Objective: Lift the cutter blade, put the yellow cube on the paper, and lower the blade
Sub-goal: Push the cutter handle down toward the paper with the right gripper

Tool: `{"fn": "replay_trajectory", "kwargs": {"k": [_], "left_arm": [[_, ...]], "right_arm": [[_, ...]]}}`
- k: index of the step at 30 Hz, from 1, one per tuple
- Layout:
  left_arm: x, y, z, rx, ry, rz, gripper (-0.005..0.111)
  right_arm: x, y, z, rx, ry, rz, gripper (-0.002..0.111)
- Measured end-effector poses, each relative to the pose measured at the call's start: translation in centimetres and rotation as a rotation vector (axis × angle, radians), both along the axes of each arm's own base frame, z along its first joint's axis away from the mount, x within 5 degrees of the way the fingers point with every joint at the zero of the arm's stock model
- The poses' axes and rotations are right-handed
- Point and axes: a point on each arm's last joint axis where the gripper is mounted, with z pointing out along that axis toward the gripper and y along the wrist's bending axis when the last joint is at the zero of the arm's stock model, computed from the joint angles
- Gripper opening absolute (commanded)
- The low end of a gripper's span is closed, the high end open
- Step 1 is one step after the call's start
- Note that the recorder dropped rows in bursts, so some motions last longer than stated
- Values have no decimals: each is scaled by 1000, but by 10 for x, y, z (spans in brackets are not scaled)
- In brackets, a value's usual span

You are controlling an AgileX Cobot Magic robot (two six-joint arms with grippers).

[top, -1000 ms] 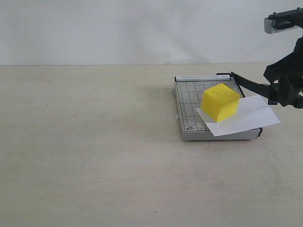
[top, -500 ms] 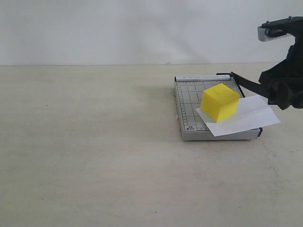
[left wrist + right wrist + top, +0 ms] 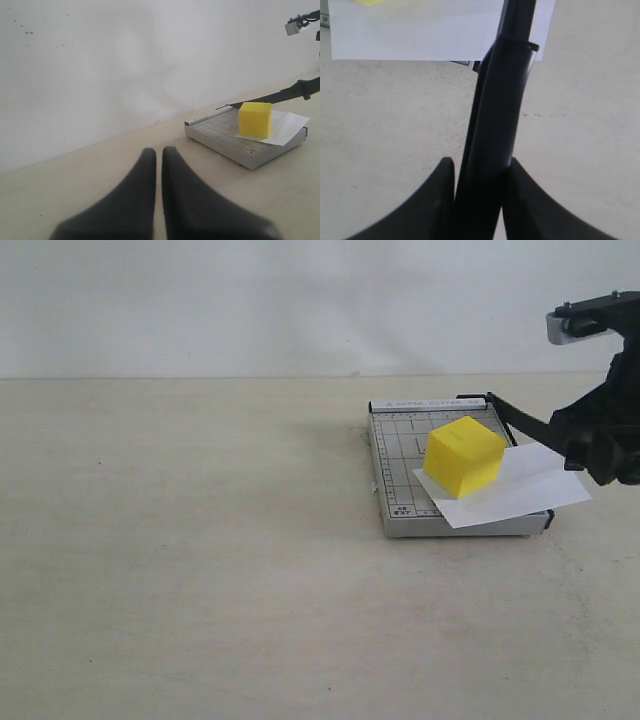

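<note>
The yellow cube (image 3: 463, 453) sits on the white paper (image 3: 530, 490), which lies across the grey gridded trimmer base (image 3: 395, 455) and overhangs its right side. The cutter blade (image 3: 525, 417) slants up to the right from its hinge at the base's back corner. My right gripper (image 3: 590, 445) is at the blade's handle end; in the right wrist view both fingers (image 3: 445, 195) press the thick black handle (image 3: 497, 110), with my right gripper (image 3: 481, 165) shut on it. My left gripper (image 3: 158, 151) is shut and empty, well away from the trimmer (image 3: 220, 135) and cube (image 3: 255, 119).
The beige tabletop (image 3: 200, 570) spreads wide to the left and in front of the trimmer. A plain white wall (image 3: 300, 300) stands behind the table. The paper's free corner (image 3: 578, 498) hangs past the base beneath my right arm.
My right gripper's fingers have closed in on the blade handle and the arm has shifted slightly. The cube, paper and trimmer have not moved. The left gripper is unchanged.
</note>
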Motion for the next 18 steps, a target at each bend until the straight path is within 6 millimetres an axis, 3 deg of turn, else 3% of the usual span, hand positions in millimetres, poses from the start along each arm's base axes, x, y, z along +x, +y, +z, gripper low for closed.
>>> {"fn": "replay_trajectory", "kwargs": {"k": [10,18], "left_arm": [[0,0,0,0,0,0,4],[0,0,0,0,0,0,4]], "right_arm": [[-25,-1,-64,18,-29,-4,0],[-38,-3,-94,25,-89,-4,0]]}}
